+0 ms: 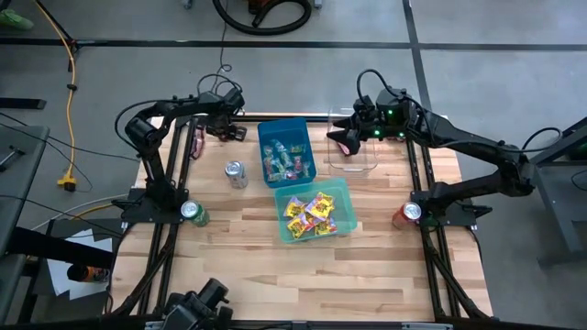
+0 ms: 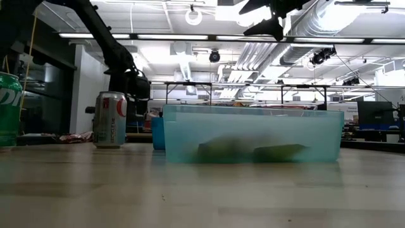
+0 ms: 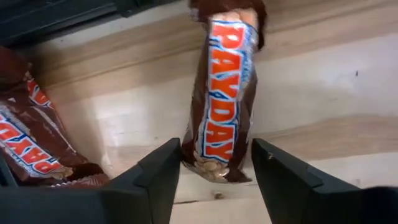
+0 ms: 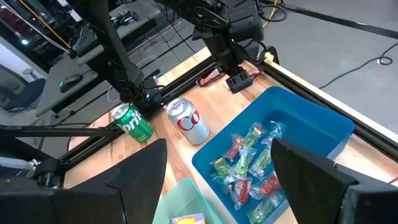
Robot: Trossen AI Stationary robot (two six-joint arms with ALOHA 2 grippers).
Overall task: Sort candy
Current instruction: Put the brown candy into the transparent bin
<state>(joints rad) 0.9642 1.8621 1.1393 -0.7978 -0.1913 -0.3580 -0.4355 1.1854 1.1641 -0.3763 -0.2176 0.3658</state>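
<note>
Readable text first: the left wrist view shows a brown-wrapped candy bar (image 3: 222,93) with "PAYDAY" in orange-red letters on a white band, lying flat on the wooden desk (image 1: 248,275). A second PayDay bar (image 3: 31,134) lies just beside it, only partly in view.

The left pincer (image 3: 214,171) is down low at the far-left corner of the desk, jaws apart, one on each side of the near end of the first bar, not clamped on it. The right pincer (image 1: 347,139) hovers up high over the clear bin (image 1: 356,158), jaws spread wide, nothing in them.

Counts: three bins. The blue bin (image 1: 287,151) holds small green, red and pink pieces, the teal bin (image 1: 316,209) holds yellow packets with pink print, and I can't tell whether the clear one holds anything. Three cans: a silver one (image 1: 237,174) with red lettering I can't fully read, a green one (image 1: 193,213) by the left arm's base, and a red one (image 1: 406,214) by the right arm's base.
</note>
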